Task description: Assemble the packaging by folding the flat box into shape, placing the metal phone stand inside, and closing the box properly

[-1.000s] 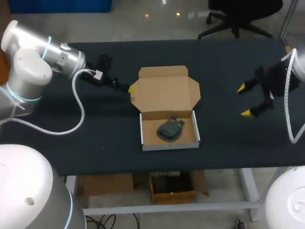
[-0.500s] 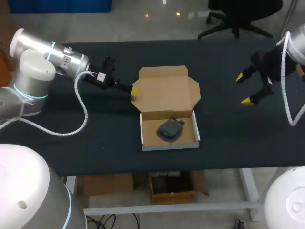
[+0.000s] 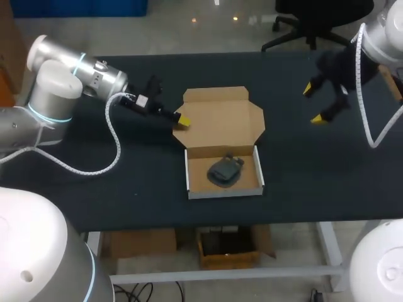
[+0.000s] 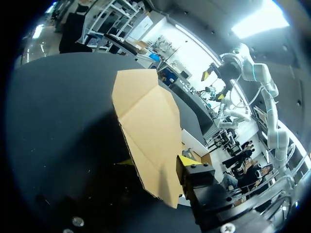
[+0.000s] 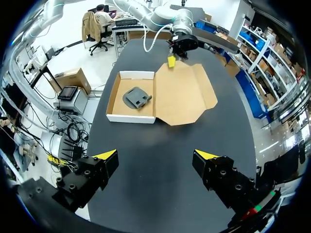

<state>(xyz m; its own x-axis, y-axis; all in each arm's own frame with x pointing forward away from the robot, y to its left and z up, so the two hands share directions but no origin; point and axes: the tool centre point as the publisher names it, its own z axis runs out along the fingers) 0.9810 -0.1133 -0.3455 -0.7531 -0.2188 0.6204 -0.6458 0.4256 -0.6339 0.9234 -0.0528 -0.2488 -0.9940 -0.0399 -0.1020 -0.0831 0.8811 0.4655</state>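
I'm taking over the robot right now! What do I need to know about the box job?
Left gripper: at the open lid's left side flap of the brown cardboard box; grip unclear.
Right gripper: open, empty, off to the box's right.
Dark grey metal phone stand: lying in the box's tray.
Done: box folded up, stand inside.
Left to do: fold the lid over, tuck it shut.
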